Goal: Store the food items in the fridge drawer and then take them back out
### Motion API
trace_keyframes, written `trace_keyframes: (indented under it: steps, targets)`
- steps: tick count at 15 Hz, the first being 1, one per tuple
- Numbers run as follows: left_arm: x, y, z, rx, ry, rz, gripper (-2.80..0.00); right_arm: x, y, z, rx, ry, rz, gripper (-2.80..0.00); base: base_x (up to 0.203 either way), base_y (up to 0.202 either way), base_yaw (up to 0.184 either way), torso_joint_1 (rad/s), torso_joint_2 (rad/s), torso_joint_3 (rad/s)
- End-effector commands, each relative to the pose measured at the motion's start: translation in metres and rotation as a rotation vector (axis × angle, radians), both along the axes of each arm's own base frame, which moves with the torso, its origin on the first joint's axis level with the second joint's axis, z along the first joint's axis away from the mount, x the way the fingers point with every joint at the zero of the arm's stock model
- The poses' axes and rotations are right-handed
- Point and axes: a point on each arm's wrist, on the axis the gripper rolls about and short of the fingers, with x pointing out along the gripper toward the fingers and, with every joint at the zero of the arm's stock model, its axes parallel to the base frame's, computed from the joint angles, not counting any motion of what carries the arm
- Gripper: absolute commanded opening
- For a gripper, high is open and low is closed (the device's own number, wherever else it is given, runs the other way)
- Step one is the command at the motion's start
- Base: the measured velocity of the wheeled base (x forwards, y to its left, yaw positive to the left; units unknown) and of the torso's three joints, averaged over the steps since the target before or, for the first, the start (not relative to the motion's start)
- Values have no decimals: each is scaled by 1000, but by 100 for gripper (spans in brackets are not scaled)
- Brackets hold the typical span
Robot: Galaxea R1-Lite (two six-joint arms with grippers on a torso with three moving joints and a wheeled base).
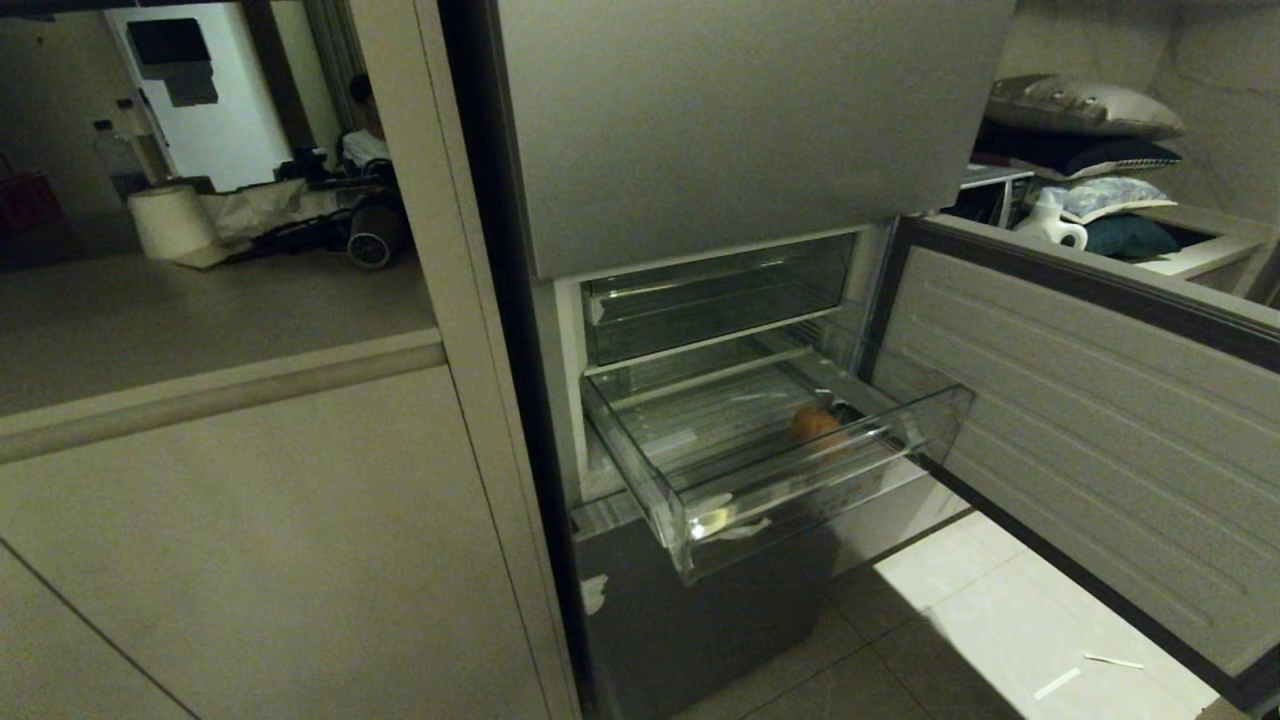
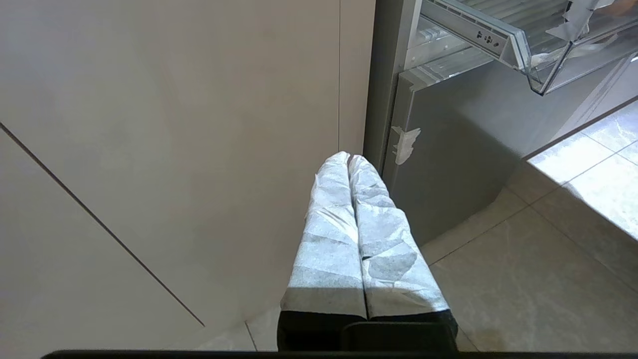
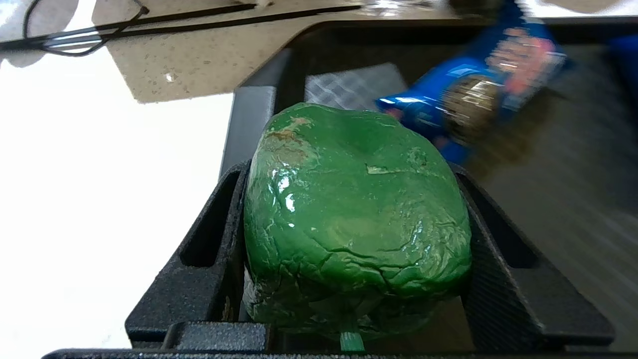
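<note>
right gripper (image 3: 356,234): clamped on green pepper (image 3: 356,219), blue packet (image 3: 473,94) at 1 o'clock | left gripper (image 2: 349,162): fingers together, parked by cabinet | fridge drawer (image 1: 700,490): pulled out, orange ball (image 1: 817,424) inside, 3 o'clock part

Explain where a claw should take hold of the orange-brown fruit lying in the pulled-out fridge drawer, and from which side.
Grip the fruit across its round middle, coming down from above. It is a plain ball with no handle, so opposite sides suit best; the drawer's clear walls probably block a level approach, while its top is open.
</note>
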Motion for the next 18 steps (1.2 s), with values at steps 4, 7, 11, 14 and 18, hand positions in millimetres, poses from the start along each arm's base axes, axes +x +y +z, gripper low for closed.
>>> trace_keyframes:
  steps: [4, 7, 11, 14, 18]
  targets:
    - [0, 0, 0, 0, 2, 0, -280, -11, 34, 103, -192, -83, -32, -280, 0, 0, 0, 0, 0, 0]
    - [0, 0, 0, 0, 2, 0, -280, -11, 72, 191, -385, -198, -30, -280, 0, 0, 0, 0, 0, 0]
    - [0, 0, 0, 0, 2, 0, -280, 17, 150, 284, -629, -319, 105, -280, 0, 0, 0, 0, 0, 0]
    - [0, 0, 0, 0, 2, 0, -280, 60, 213, 316, -649, -504, 331, -280, 0, 0, 0, 0, 0, 0]
    - [0, 0, 0, 0, 2, 0, -280, 118, 304, 316, -532, -667, 717, -280, 0, 0, 0, 0, 0, 0]
